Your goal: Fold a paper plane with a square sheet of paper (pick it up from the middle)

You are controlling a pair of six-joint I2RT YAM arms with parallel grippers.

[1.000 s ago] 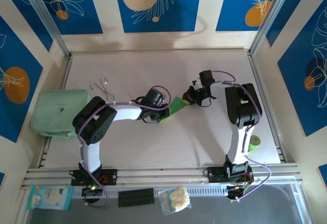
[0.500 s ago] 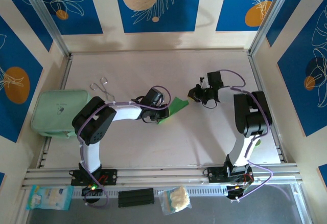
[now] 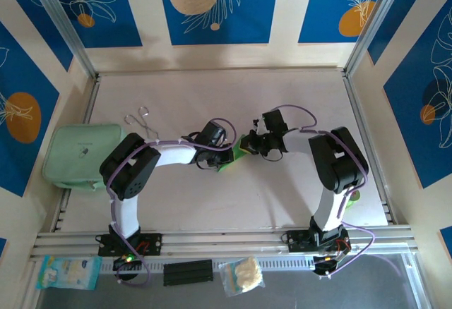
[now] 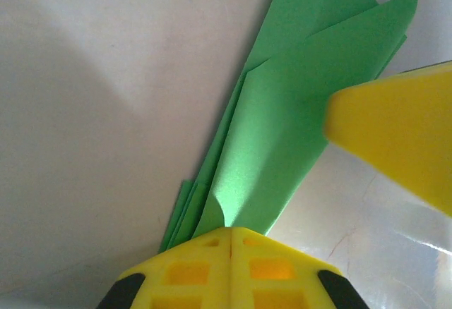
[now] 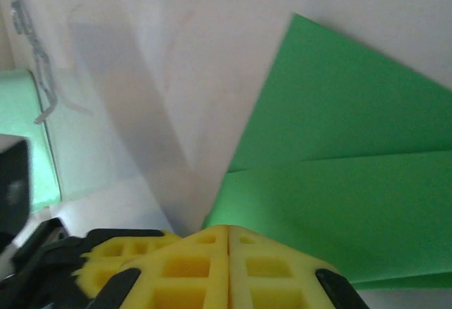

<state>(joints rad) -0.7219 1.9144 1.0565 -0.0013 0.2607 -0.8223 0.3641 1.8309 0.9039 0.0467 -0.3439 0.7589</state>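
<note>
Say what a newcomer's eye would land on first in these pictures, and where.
Bright folded green paper at the middle of the table, pinched by the shut left gripper, the shut right gripper just above its far edge. Then a pale green pouch at the left edge, and bold blue wall panels behind.

The right gripper (image 3: pixel 252 143) is being brought back toward the middle of the table (image 3: pixel 296 90), its closed tips seemingly just above the paper plane (image 3: pixel 242 147).
</note>
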